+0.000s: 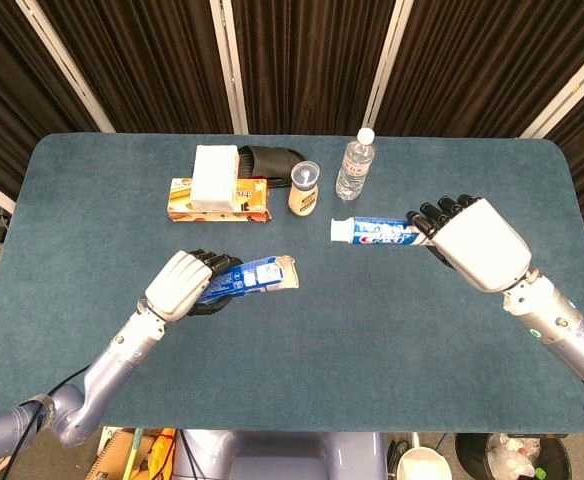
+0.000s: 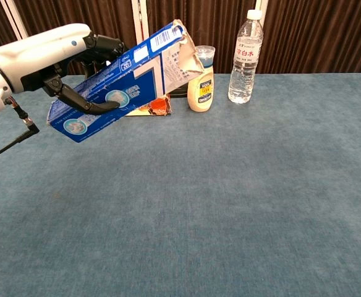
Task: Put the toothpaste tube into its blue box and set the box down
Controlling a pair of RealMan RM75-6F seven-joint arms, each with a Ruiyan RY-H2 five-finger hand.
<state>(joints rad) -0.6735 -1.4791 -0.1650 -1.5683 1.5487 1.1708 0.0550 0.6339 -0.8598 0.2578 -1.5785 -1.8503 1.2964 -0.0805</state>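
My left hand (image 1: pixel 180 283) (image 2: pixel 57 55) grips the blue toothpaste box (image 1: pixel 256 276) (image 2: pixel 125 83) above the table, its torn open end tilted up and pointing right. The right hand (image 1: pixel 477 240) holds the toothpaste tube (image 1: pixel 377 232) by its tail, raised in the air, white cap pointing left toward the box. A gap separates cap and box mouth. The chest view shows neither the right hand nor the tube.
At the back of the blue-green table (image 1: pixel 372 330) lie an orange carton (image 1: pixel 219 200) with a white box (image 1: pixel 215 175) on it, a black object (image 1: pixel 272 158), a small sauce bottle (image 1: pixel 304 189) (image 2: pixel 201 86) and a water bottle (image 1: pixel 354 166) (image 2: pixel 245 57).
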